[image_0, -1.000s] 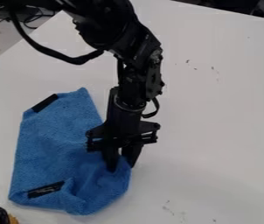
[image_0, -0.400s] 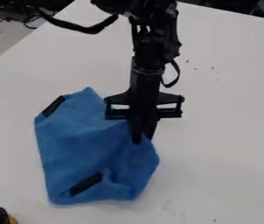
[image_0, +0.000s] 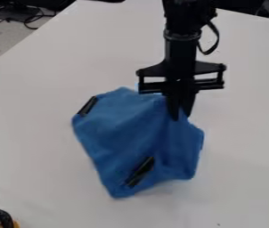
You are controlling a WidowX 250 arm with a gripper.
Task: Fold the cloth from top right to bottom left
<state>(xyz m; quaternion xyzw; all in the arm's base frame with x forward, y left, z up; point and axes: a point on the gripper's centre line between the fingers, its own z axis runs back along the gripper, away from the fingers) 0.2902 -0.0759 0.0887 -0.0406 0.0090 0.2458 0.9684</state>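
Gripper [image_0: 180,117] pinching cloth [image_0: 131,133] at its upper right; cloth askew on white table [image_0: 253,133], creased below the grip; black strip [image_0: 88,106] at its upper left, second strip [image_0: 140,171] lower down; cables [image_0: 33,18] past table's upper left edge.

Robot arm [image_0: 187,15] finished in black throughout
The cylindrical wrist [image_0: 180,51] is circled by a thin greyish ring [image_0: 182,37] and flanked by a looped black cable [image_0: 216,42]; the gripper [image_0: 181,114] is built with a broad crosspiece [image_0: 211,84], pierced by an opening on each side, and two slim, tapered fingers [image_0: 173,106].
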